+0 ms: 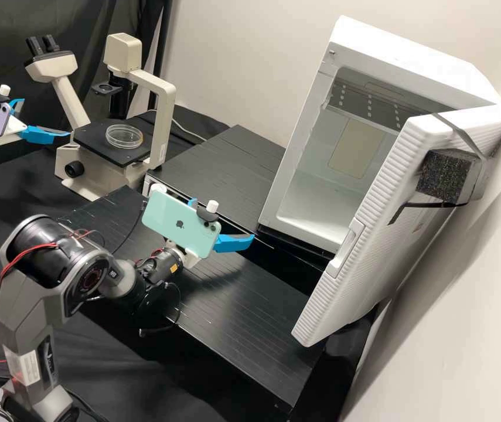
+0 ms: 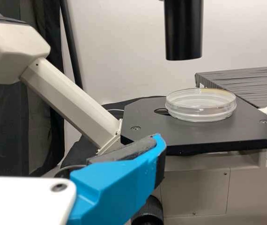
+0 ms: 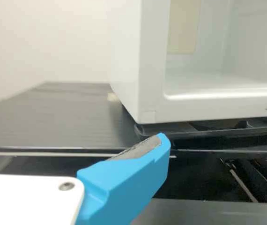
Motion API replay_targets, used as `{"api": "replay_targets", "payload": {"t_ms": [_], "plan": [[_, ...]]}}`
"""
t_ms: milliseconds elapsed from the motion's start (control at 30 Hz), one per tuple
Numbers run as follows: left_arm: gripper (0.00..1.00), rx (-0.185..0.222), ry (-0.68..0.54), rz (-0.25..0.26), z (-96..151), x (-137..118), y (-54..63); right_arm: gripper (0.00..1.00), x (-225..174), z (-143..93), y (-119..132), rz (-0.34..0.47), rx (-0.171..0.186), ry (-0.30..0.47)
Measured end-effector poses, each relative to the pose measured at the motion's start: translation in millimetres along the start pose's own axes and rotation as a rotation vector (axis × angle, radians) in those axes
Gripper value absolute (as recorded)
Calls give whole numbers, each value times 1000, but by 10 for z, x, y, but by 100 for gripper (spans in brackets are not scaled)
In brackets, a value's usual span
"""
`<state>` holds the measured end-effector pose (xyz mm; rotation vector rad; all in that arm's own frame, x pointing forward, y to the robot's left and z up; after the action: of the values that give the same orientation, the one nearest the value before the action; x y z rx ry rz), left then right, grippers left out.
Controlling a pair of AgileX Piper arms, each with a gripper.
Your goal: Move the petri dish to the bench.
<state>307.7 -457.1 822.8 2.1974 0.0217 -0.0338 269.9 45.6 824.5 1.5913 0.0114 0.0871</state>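
My white, blue-fingered left tool (image 1: 47, 117) and right tool (image 1: 224, 218) stand open at what I judge the approach, the clear round petri dish (image 1: 124, 136) on the black microscope stage (image 2: 194, 133) at the left's three o'clock, needing a level grip toward the black slatted worktop (image 1: 244, 316) at two.

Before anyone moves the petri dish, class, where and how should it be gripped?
Probably by opposite sides of the petri dish's rim, coming in level from where the left gripper waits. It is round and shallow, lying flat on the black stage, and the black tube above would likely hamper a grip from overhead.
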Motion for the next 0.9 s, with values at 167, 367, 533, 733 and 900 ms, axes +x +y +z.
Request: {"api": "replay_targets", "payload": {"t_ms": [167, 367, 533, 733, 900], "plan": [[100, 0, 0, 0, 0, 0, 0, 100, -270, -302, -180, -44, 6, 144], [100, 0, 0, 0, 0, 0, 0, 100, -404, -680, -432, -109, -38, 289], [100, 0, 0, 0, 0, 0, 0, 100, -418, -1027, -560, -117, -47, 378], [100, 0, 0, 0, 0, 0, 0, 100, -281, -1359, -701, -150, -41, 432], [100, 0, 0, 0, 0, 0, 0, 100, -92, -1528, -867, -216, -29, 429]]}}
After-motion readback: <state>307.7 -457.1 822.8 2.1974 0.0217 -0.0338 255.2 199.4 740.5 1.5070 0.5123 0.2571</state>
